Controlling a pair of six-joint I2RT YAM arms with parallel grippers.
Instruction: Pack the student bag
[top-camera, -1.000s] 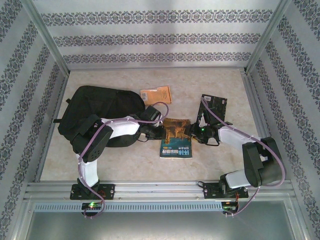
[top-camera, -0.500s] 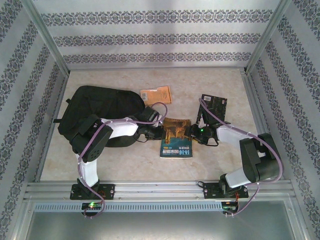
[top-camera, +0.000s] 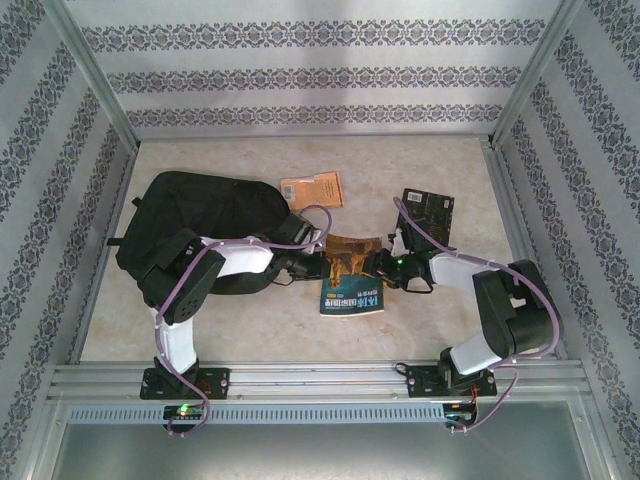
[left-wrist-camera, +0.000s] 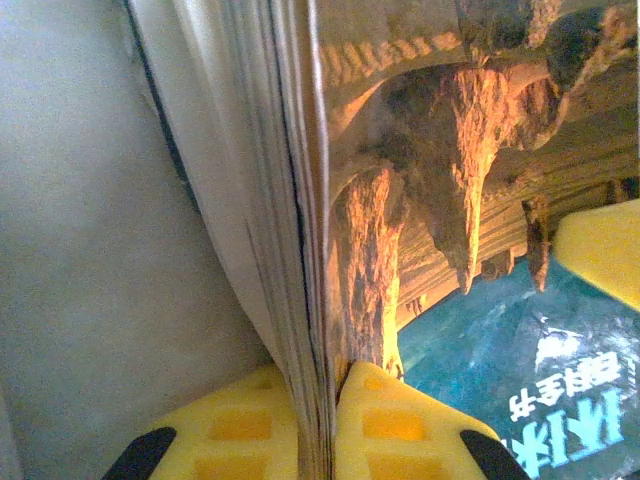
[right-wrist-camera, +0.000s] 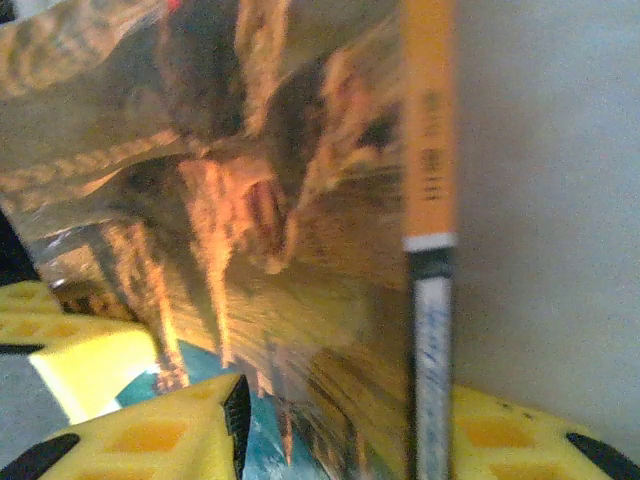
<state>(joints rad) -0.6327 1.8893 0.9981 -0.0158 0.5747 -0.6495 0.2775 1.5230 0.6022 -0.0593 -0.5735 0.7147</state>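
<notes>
**Two claws at one book.** The book, with a cave picture and a teal band on its cover, is being held at its page edge by the left claw. In the left wrist view, the yellow pads of this claw are being pressed close together on either side of the pages.

The orange spine of the book is being flanked by the fingers of the right claw, one on the cover side and one behind the spine. Whether they are pressing on it cannot be told.

The black backpack is being shown flat on the worktop, to the left of the left claw and partly under that arm. An orange booklet is lying beyond the left claw, and a dark book is lying beyond the right claw.
</notes>
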